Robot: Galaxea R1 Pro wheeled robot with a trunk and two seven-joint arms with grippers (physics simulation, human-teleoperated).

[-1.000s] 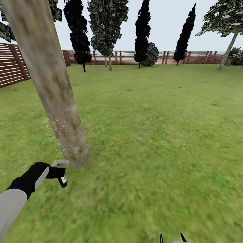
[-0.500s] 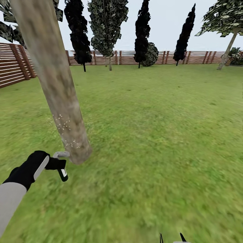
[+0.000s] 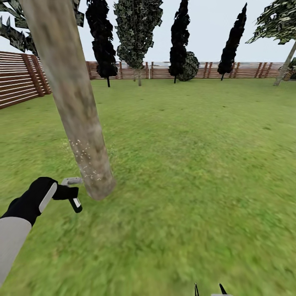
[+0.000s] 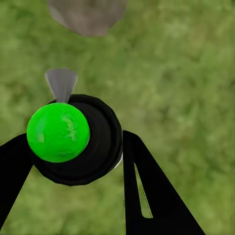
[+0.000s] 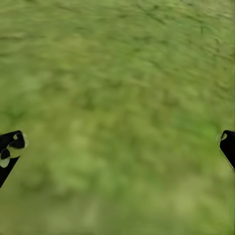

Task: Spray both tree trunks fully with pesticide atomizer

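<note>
While the leaning tree trunk (image 3: 78,111) is taking whitish pesticide (image 3: 87,158) specks low down, the left gripper (image 3: 68,194), fingers clamping the pesticide atomizer (image 3: 74,196) just beside its base, is needing higher sweeps for full cover; right gripper (image 5: 117,147) fingers are hanging spread, empty.

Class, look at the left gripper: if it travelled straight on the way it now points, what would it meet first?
Probably the lawn: the left gripper, shut on the pesticide atomizer, points down at grass, with the tree trunk just beyond. Depth is unclear.
</note>
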